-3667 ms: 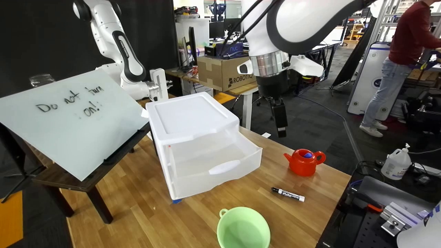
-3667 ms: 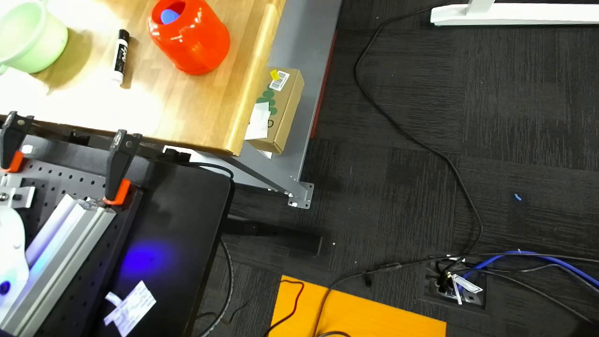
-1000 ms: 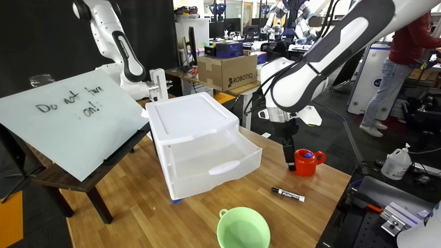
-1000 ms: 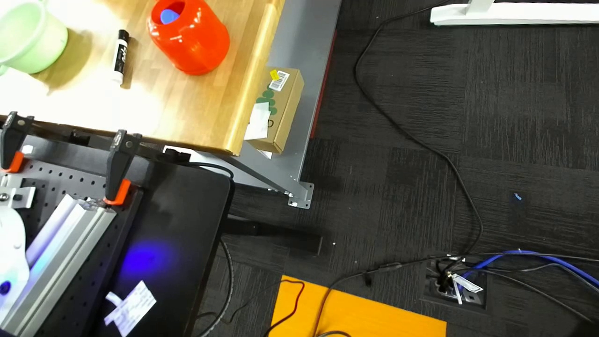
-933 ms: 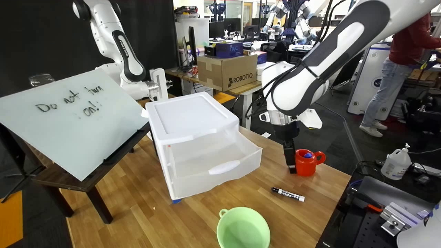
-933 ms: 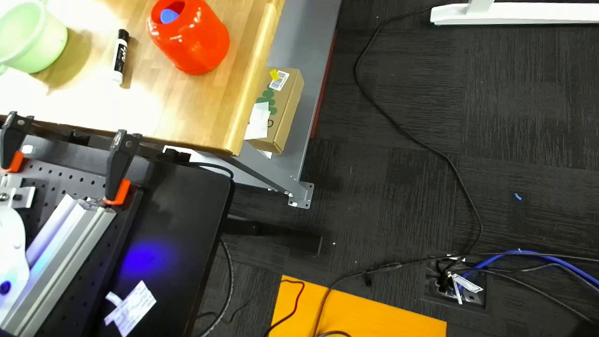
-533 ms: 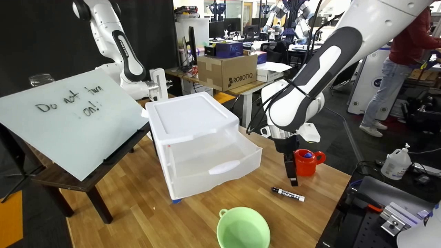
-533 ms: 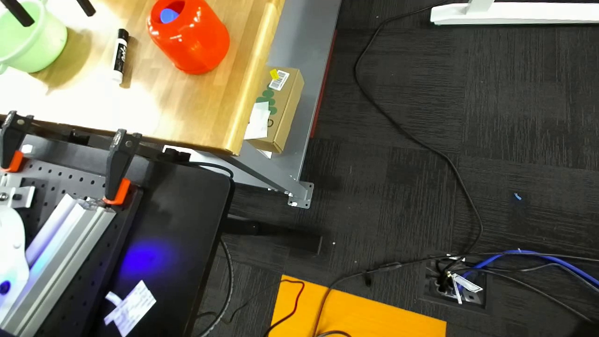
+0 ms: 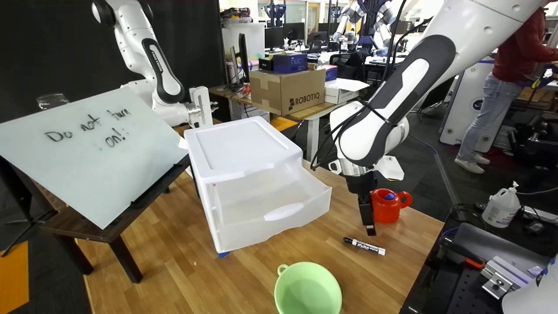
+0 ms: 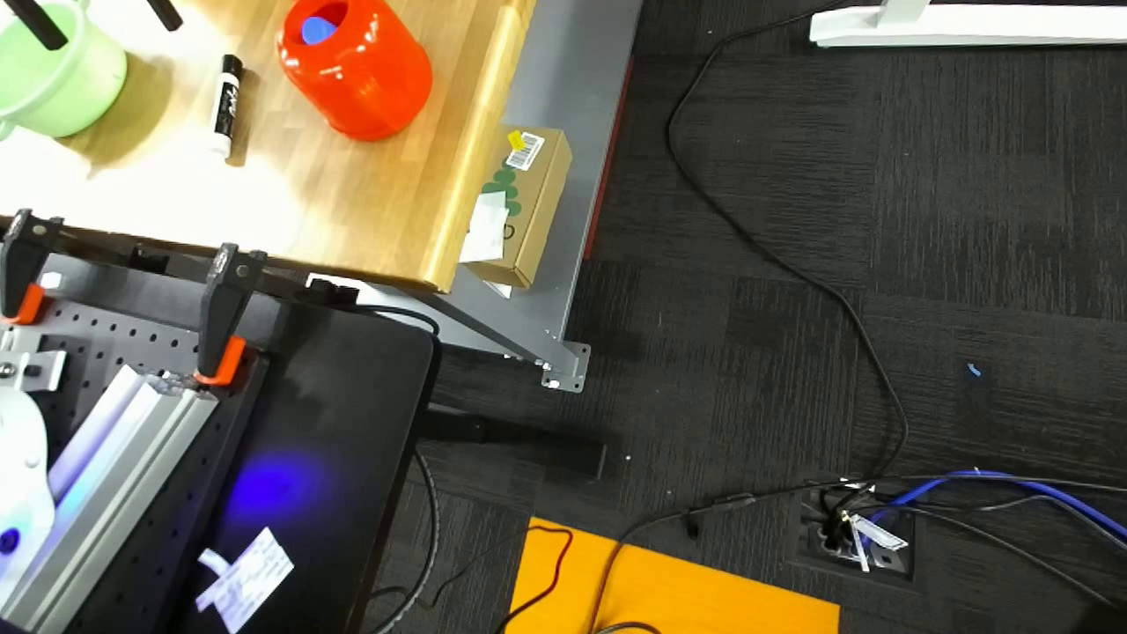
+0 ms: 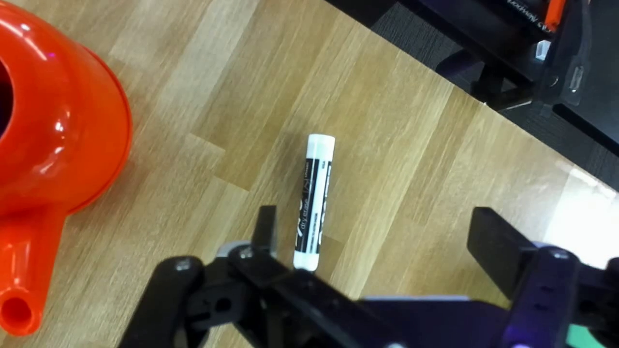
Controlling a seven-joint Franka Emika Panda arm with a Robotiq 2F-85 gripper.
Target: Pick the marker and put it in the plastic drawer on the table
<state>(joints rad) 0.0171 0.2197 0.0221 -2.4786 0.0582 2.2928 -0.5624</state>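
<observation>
- State: end effector hangs above the bench, fingers spread wide, nothing held
- Marker lies flat on the bench, between teapot and bowl, well apart from the drawer; pick not yet made
- Off-centre: in wrist view the marker sits much nearer the teapot-side finger. Straight descent might set that tip on the barrel; closing as is, that finger would probably touch first and roll or skew it
- Grip point: dark cap does not show in wrist view, likely hidden by the end effector. Risk — a hold toward that end lets the marker swing or slip on lifting. Perspective may mislead here
- Height above bench hard to judge. Too low, tips jam on wood; too high, they pinch only the top of a round barrel and squirt it out
- Teapot: end effector overlaps it in an exterior view, but wrist view shows wood between. Sidestep that way could knock it
- Transfer: drawer is pulled out, front wall standing up. Low carry — marker may catch there or shove the drawer back; early release would drop it outside
</observation>
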